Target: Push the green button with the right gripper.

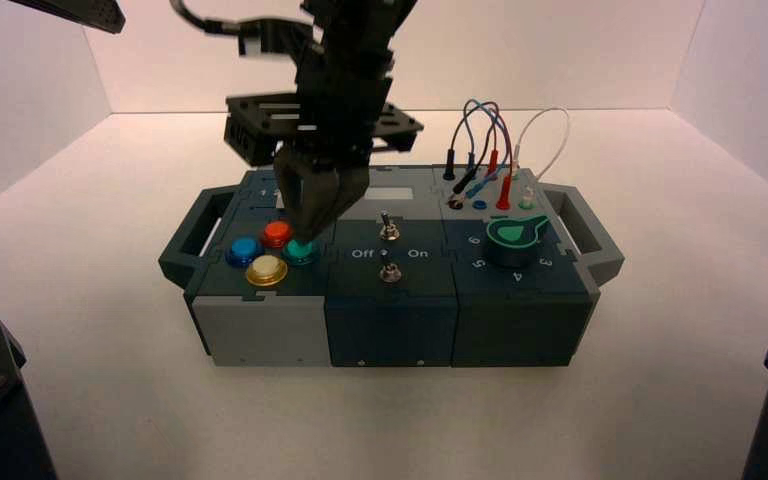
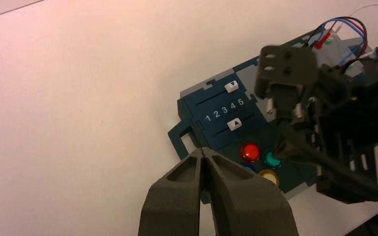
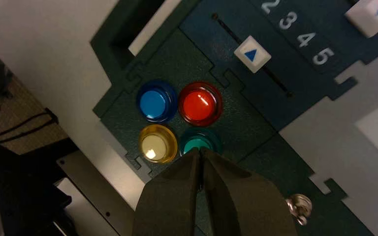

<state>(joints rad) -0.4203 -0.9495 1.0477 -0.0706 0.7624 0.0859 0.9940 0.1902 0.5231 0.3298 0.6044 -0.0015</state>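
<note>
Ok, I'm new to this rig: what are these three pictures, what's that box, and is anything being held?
The high view looks down on a two-armed robot and a control box. The other two come from cameras on each wrist. The right gripper, fingers shut, has its tips on the green button, beside the red, blue and yellow buttons. The left gripper, also shut, hovers off to the box's side. The box also carries sliders, toggle switches, a knob and wires. Nothing is held.

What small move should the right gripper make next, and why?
Probably a short straight press down. The right gripper, fingers shut, has its tips at the edge of the green button, beside the yellow button; contact can't be confirmed. The left gripper hangs shut off the box's end.
</note>
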